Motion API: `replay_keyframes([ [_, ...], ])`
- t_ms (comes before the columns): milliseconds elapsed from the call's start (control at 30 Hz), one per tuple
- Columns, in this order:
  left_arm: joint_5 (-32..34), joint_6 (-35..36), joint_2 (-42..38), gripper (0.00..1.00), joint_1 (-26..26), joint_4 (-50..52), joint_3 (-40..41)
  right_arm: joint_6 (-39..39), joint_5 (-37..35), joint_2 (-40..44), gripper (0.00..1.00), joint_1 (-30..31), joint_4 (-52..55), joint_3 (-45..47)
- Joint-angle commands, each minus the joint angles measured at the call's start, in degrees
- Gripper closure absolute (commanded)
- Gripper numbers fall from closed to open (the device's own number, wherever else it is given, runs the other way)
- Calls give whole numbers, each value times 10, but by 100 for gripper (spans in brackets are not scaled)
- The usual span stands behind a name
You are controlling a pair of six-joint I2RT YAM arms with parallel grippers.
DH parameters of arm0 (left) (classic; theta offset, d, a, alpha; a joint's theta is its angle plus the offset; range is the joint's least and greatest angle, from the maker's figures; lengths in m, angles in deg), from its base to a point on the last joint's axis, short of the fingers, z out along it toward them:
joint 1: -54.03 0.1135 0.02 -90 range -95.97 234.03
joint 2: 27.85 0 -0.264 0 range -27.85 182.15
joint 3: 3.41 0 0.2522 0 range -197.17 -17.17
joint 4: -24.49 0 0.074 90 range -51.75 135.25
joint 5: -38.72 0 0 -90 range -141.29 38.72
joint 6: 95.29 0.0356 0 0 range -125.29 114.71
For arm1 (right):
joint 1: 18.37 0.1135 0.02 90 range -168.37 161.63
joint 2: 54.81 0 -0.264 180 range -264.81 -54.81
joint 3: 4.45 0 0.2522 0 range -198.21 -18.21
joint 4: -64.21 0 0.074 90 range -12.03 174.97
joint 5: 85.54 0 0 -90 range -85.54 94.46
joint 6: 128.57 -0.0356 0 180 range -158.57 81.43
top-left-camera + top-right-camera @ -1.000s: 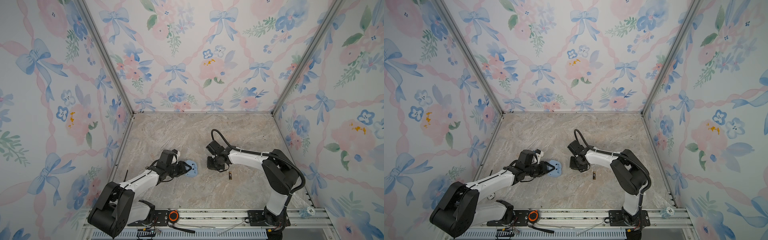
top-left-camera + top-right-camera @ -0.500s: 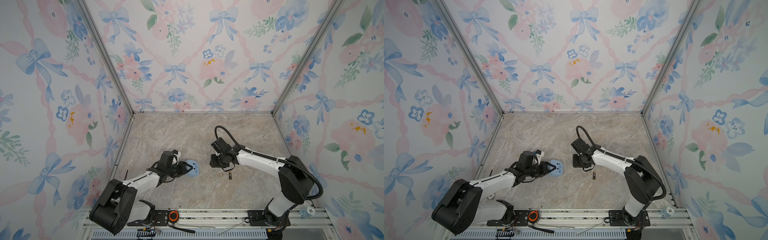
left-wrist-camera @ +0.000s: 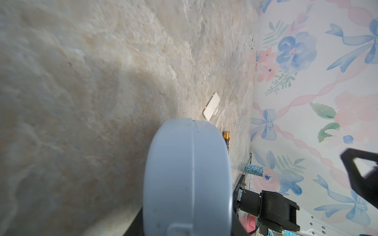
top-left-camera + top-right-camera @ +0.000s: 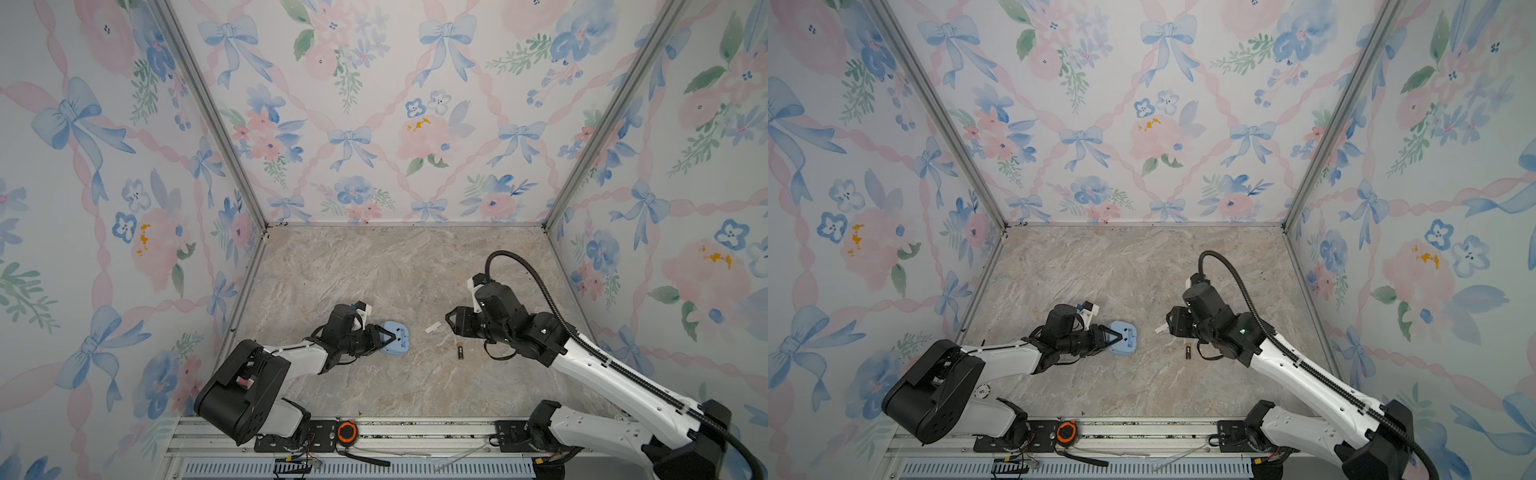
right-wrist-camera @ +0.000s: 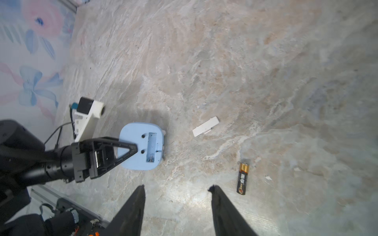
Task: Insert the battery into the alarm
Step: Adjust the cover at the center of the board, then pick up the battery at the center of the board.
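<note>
Lid (image 5: pixel 205 126), white, lies loose between alarm (image 5: pixel 141 146) and battery (image 5: pixel 242 178), touching neither.

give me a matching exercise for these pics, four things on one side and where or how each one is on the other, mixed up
1. alarm
2. battery
3. white cover
4. tape measure

A. on the front rail
B. clamped in the left gripper
C. loose on the table, black with a gold end
D. loose on the table, flat and pale

Pairs: 1-B, 2-C, 3-D, 4-A
</note>
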Motion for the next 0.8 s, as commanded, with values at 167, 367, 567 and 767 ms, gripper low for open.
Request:
replay_keyframes([
  [167, -11, 31, 3, 100, -3, 33, 31, -35, 262, -7, 50, -171, -98, 100],
  [367, -21, 38, 45, 100, -1, 35, 17, 65, 129, -145, 56, -145, 64, 24],
  [567, -7, 34, 37, 100, -3, 23, 28, 80, 39, -212, 59, -87, 112, -22],
  [767, -19, 42, 38, 100, -3, 25, 31, 69, -34, -266, 61, -27, 144, -53],
])
